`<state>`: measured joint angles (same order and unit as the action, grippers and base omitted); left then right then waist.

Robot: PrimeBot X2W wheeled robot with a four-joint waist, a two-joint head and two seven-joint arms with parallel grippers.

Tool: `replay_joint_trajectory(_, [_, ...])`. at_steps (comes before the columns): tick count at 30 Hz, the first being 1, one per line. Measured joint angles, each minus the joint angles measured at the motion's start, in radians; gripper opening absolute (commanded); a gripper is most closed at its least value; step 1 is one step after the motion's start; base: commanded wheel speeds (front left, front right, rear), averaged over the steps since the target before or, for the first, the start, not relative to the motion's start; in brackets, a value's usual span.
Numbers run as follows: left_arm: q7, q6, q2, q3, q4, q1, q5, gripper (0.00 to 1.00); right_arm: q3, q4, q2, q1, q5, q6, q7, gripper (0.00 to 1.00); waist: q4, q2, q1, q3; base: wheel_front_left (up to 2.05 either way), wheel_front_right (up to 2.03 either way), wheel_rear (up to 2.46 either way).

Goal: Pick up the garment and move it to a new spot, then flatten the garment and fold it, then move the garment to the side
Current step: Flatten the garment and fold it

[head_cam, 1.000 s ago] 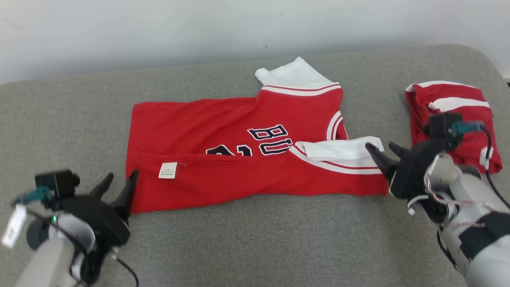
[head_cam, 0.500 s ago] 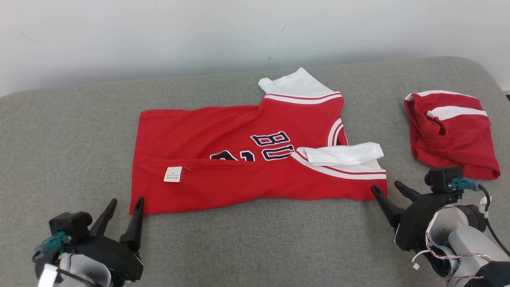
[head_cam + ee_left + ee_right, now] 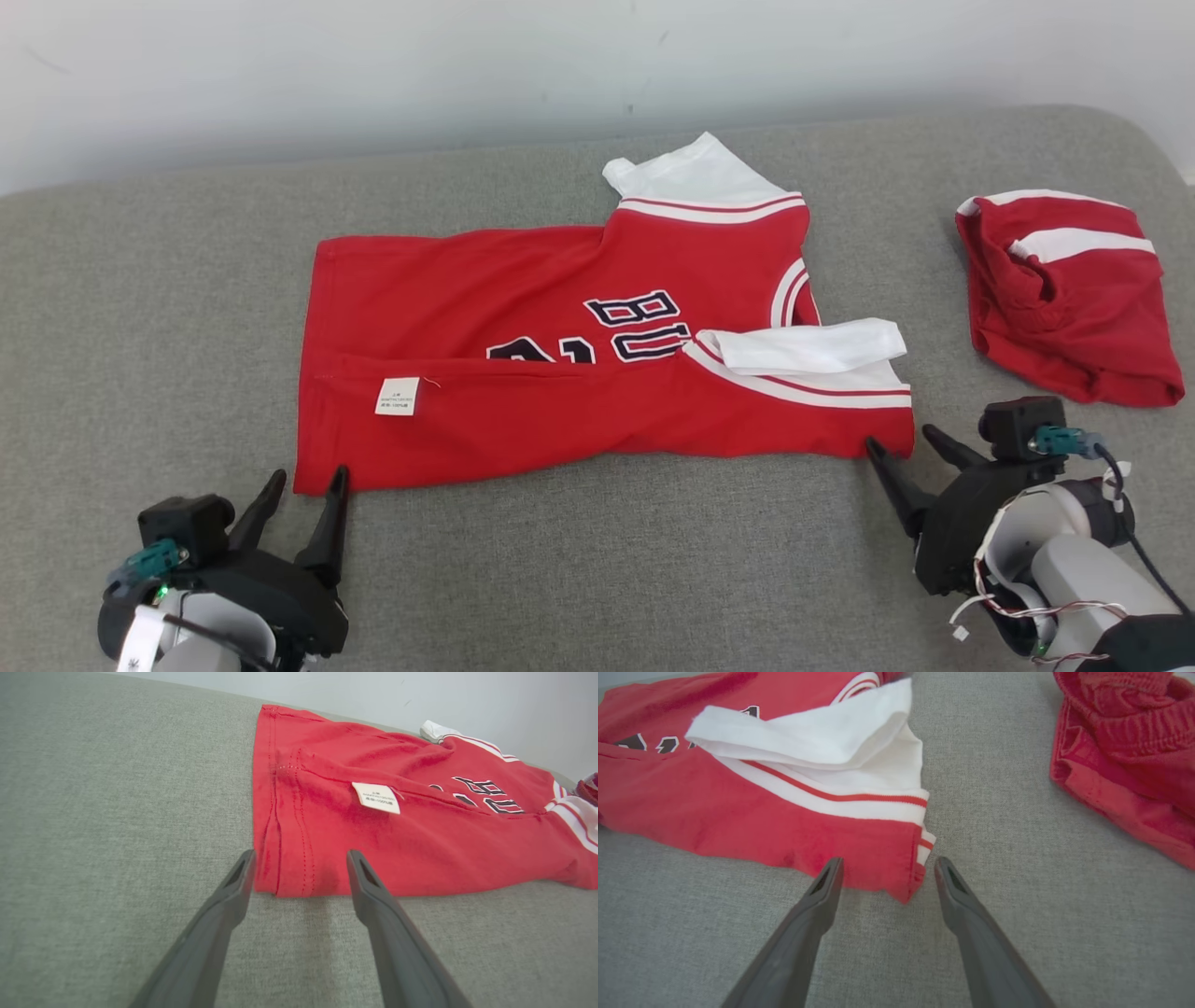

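Garment mid-frame on grey cushion, lower edge folded over; folding likely in hand. Left tool and right tool wide open, empty, at its lower corners. Next: pinch both, fold upward.

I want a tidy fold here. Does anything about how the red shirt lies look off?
Yes. The near long edge of the shirt is folded up over the lettering, so the care label shows on top. The near white sleeve is doubled back on itself rather than lying flat.
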<state>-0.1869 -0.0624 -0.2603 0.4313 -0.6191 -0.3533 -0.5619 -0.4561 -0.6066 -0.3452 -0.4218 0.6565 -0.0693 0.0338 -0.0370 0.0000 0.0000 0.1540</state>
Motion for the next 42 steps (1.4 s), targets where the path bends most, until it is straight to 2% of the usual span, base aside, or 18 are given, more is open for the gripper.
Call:
replay_joint_trajectory(12, [0.012, -0.007, 0.018, 0.02, -0.132, -0.081, 0.033, 1.0, -0.014, -0.047, 0.039, -0.036, -0.006, 0.009, -0.016, 1.0, -0.003, 0.0, 0.0, 0.035, 0.0, 0.0, 0.0])
replay_joint_trajectory(13, [0.012, -0.008, 0.024, 0.018, -0.141, -0.086, 0.029, 1.0, -0.014, -0.052, 0.041, -0.036, -0.006, 0.009, -0.016, 0.77, -0.003, 0.0, 0.0001, 0.036, 0.0, 0.0, 0.0])
replay_joint_trajectory(14, [0.02, -0.009, 0.03, 0.019, -0.15, -0.088, 0.026, 0.47, -0.015, -0.057, 0.042, -0.037, -0.006, 0.009, -0.017, 0.42, -0.003, 0.0, 0.0, 0.037, 0.0, 0.0, 0.0])
replay_joint_trajectory(15, [0.02, -0.01, 0.034, 0.021, -0.158, -0.09, 0.026, 0.16, -0.017, -0.063, 0.044, -0.037, -0.006, 0.009, -0.017, 0.19, -0.003, 0.0001, 0.0001, 0.037, 0.0, 0.0, 0.0])
replay_joint_trajectory(16, [0.02, -0.01, 0.037, 0.02, -0.166, -0.091, 0.024, 0.0, -0.019, -0.067, 0.044, -0.037, -0.006, 0.009, -0.017, 0.0, -0.003, 0.0, 0.0, 0.038, 0.0, 0.0, 0.0])
replay_joint_trajectory(23, [0.009, -0.019, 0.041, 0.027, -0.186, -0.106, 0.025, 0.0, -0.022, -0.083, 0.056, -0.039, -0.006, 0.006, -0.036, 0.0, -0.001, 0.0, 0.0001, 0.035, 0.0, 0.0, 0.0])
replay_joint_trajectory(30, [-0.018, -0.027, 0.042, 0.006, -0.199, -0.096, 0.013, 0.0, 0.016, -0.088, 0.056, -0.031, 0.036, -0.016, -0.081, 0.0, 0.006, 0.0001, 0.0, -0.004, 0.0, 0.0, 0.0])
replay_joint_trajectory(42, [-0.035, -0.035, 0.043, 0.013, -0.174, 0.059, -0.011, 0.0, 0.043, 0.0, 0.01, 0.164, 0.103, -0.041, -0.122, 0.0, 0.023, 0.0, -0.0001, -0.12, 0.0, 0.0, 0.0])
